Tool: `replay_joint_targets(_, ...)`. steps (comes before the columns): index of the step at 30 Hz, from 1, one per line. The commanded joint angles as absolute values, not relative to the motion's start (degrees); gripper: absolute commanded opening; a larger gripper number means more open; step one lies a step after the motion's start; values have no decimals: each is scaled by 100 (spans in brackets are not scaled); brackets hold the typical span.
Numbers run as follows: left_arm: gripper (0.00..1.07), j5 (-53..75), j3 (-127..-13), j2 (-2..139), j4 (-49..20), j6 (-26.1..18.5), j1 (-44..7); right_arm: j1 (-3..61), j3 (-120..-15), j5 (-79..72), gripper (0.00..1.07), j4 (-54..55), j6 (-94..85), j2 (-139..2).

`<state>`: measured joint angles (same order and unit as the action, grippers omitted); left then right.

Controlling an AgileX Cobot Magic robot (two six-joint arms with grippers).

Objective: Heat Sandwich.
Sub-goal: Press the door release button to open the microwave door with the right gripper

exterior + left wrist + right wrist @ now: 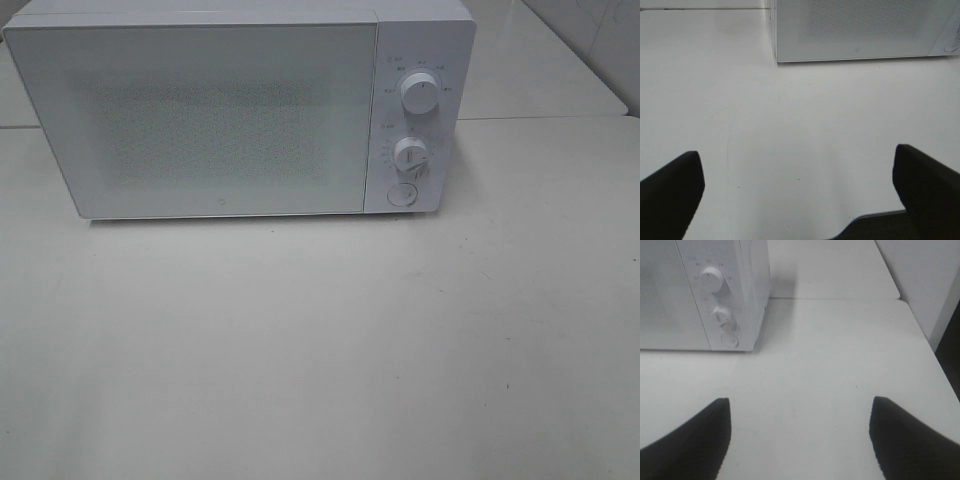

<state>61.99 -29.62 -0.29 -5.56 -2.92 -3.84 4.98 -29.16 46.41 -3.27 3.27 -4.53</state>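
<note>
Sandwich placement was something you could not tell: it showed in none of your three views, and the microwave [200, 110] had its door [195, 120] shut, the dotted pane too cloudy to see through. The microwave stood at the far side of the white table [320, 350], left of centre, with its controls on the right end: a large upper knob [420, 92], a smaller lower knob [411, 153] and a round button [402, 194] beneath them. Your left gripper [796, 151] hung over the tabletop, near side of the microwave's left front corner, its dark fingers [670, 190] spread wide with nothing between them. Your right gripper [800, 399] hovered over the table on the near right, facing the controls, its fingers [910, 440] likewise parted and holding nothing.
</note>
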Motion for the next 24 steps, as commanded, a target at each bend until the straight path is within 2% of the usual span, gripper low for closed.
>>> replay_joint_targets(1,97,6119,-2951,-103,-596,-269,-355,470,-2807,3730,75,-361,424,-751)
replay_joint_targets(24,97,6119,-2951,-103,-596,-269,-355,470,-2269,-166,75,-344,424,-4016)
